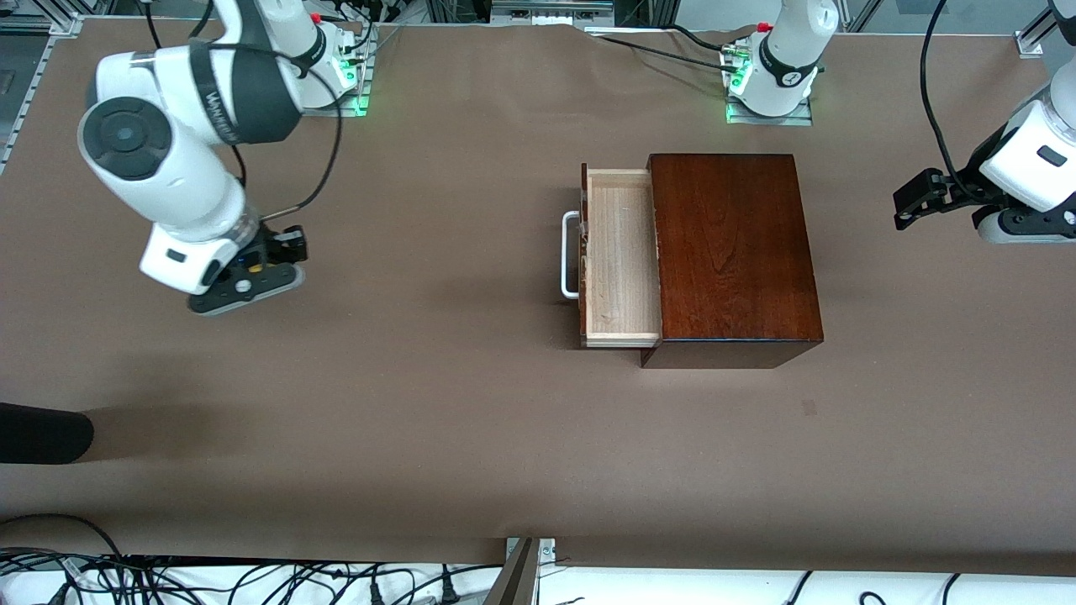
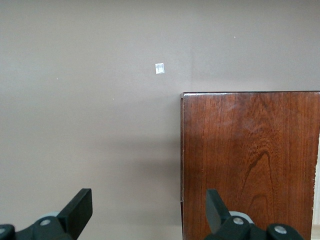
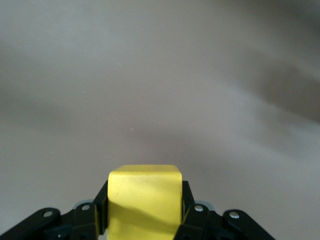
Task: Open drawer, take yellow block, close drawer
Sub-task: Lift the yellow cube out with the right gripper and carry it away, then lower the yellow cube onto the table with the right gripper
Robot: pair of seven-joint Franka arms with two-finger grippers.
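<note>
The dark wooden box stands on the brown table near the left arm's base. Its drawer is pulled out toward the right arm's end; the pale inside looks empty, and the white bar handle is on its front. My right gripper hangs high over the table at the right arm's end. It is shut on the yellow block, which fills the gap in the right wrist view. My left gripper is open and empty, over the table beside the box's closed end.
A small pale square mark lies on the table nearer the front camera than the box. A black rounded object juts in at the table's edge at the right arm's end. Cables run along the front edge.
</note>
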